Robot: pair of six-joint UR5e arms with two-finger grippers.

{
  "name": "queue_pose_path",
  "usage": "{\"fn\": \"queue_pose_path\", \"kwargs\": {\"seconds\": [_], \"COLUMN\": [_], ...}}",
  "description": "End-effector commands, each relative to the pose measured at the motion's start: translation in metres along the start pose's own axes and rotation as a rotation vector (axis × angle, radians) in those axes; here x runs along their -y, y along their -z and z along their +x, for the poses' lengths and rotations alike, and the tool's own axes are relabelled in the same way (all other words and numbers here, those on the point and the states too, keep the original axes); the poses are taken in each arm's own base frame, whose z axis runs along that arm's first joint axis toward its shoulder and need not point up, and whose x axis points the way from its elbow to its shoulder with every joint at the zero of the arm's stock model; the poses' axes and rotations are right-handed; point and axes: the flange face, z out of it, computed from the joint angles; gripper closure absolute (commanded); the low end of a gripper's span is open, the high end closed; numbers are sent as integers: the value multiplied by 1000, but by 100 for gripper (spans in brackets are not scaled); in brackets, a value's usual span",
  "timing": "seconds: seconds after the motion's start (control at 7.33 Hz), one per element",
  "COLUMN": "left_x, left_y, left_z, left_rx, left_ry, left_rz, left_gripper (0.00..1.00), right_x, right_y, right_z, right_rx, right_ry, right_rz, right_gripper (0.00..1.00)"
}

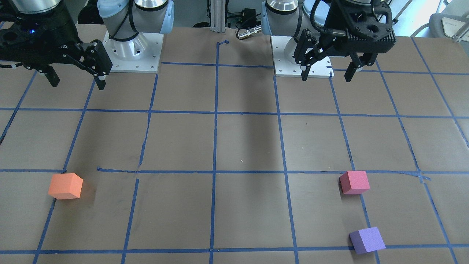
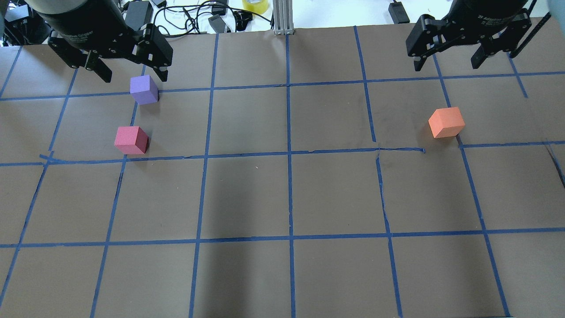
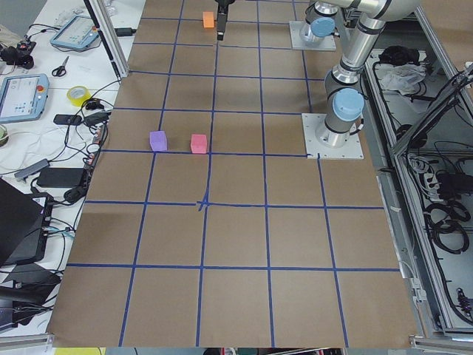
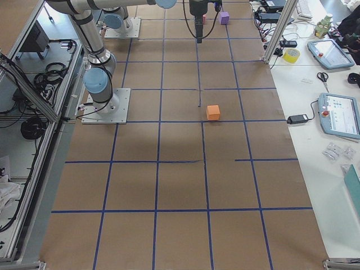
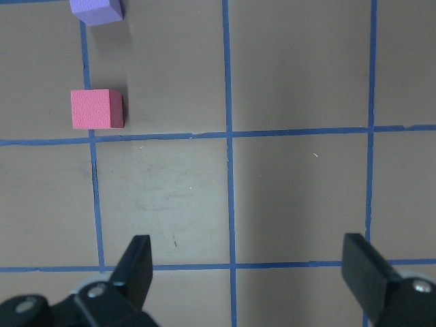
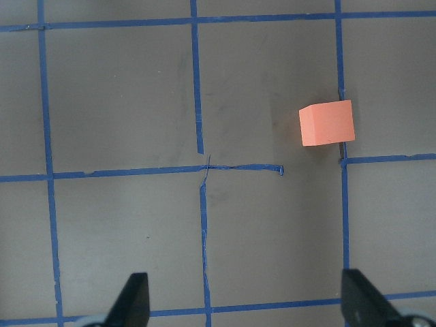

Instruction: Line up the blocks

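The purple block (image 1: 366,240) sits closest to the operators' edge of the worktop (image 1: 242,146), farthest from the robot, and rests across a strip of the blue tape grid (image 1: 216,110). Just behind it, a little nearer the robot and not touching it, is the pinkish-red block (image 1: 354,182), which sits beside a crossing of two tape lines. Both of these cubes lie on the robot's left side. The orange block (image 1: 66,186) stands alone well apart from them on the robot's right side. It is about as far from the robot as the pinkish-red one, and one edge lies against a tape line. The three cubes therefore form a bent corner rather than a row.

The left tool (image 1: 326,77) hangs above the worktop close to its arm's base, with its two fingers spread wide and nothing between them. From its wrist camera the pinkish-red cube appears ahead and off to one side, with the purple cube cut off at the frame's top edge. The right tool (image 1: 78,84) also hangs clear of the worktop, its fingers likewise spread wide and empty. Its wrist camera shows the orange cube ahead, untouched.
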Motion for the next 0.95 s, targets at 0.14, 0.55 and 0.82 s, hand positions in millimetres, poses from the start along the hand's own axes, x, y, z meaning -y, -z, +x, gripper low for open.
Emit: {"fn": "queue_pose_path", "kwargs": {"seconds": [0.14,0.55,0.82], "left_x": [-3,-5,-5], "left_y": [0,-4,-4], "left_z": [0,0,0], "left_rx": [-9,-7,-7], "left_ry": [3,1,-5], "left_rz": [6,-1,-1], "left_gripper": [0,0,0], "right_x": [0,-1,1], "right_y": [0,-1,-5], "right_z": [0,0,0], "right_rx": [0,-3,-6], "right_ry": [0,-1,-1], "right_rz": [-2,-7,-16], "right_gripper": [0,0,0]}}
